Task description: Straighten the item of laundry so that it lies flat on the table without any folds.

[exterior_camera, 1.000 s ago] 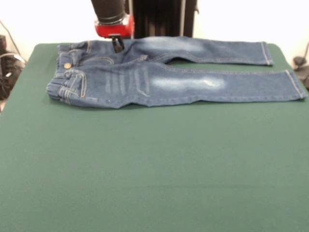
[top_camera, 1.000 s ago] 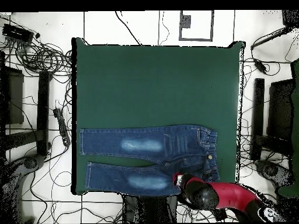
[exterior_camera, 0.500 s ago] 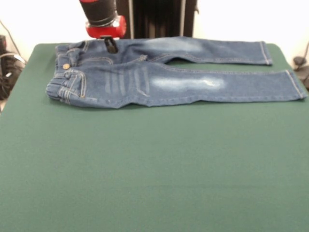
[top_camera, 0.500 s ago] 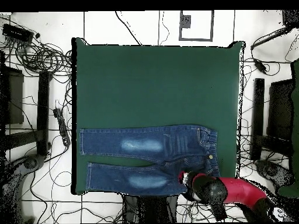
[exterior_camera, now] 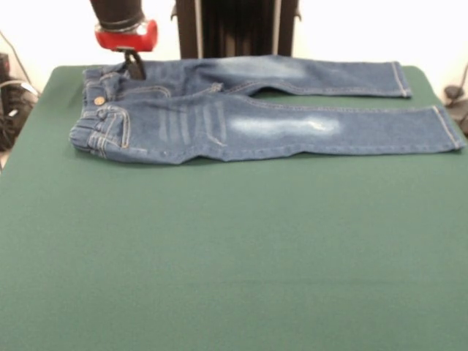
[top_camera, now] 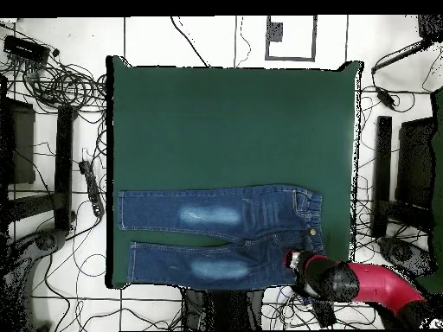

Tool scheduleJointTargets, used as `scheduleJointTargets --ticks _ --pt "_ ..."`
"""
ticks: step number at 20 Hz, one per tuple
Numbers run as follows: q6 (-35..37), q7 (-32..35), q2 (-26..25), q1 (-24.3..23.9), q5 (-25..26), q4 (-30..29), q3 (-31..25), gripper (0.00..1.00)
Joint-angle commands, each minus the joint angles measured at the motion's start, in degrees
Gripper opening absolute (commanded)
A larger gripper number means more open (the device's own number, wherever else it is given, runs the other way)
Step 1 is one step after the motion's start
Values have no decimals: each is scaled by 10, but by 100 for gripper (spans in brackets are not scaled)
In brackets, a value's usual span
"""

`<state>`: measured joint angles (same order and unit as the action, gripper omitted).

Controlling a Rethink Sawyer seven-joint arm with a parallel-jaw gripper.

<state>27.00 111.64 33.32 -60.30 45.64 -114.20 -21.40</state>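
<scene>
The small blue denim jeans [exterior_camera: 241, 124] lie spread along the far side of the dark green table [exterior_camera: 234, 256], with the waistband at the left and both legs running right, a narrow gap between them. The brass button [exterior_camera: 98, 100] shows at the waist. My gripper [exterior_camera: 135, 67], under a red and black wrist, is down at the far waist corner of the jeans, and its dark tips look shut and narrow against the denim. In the overhead view the jeans [top_camera: 225, 216] lie near the table's [top_camera: 234, 121] bottom edge, with the gripper [top_camera: 294, 259] at their lower right corner.
The robot's dark pedestal [exterior_camera: 234, 29] stands behind the table's far edge. Cables and stands [top_camera: 60, 95] lie on the floor around the table. The green top extends wide in front of the jeans.
My gripper has moved along the far edge of the jeans from the crotch area to the waist corner. The far waistband has shifted slightly the same way.
</scene>
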Motion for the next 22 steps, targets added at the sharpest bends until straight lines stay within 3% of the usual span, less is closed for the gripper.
scheduleJointTargets --ticks 1,6,11,16,22 --pt "33 -113 40 11 24 51 -51 0" --pt "9 -70 54 32 28 15 -40 0" --pt "-66 28 55 89 18 -57 -29 0" --pt "-105 103 42 179 -2 -77 5 0" --pt "-121 53 -19 184 -24 -48 -30 0"
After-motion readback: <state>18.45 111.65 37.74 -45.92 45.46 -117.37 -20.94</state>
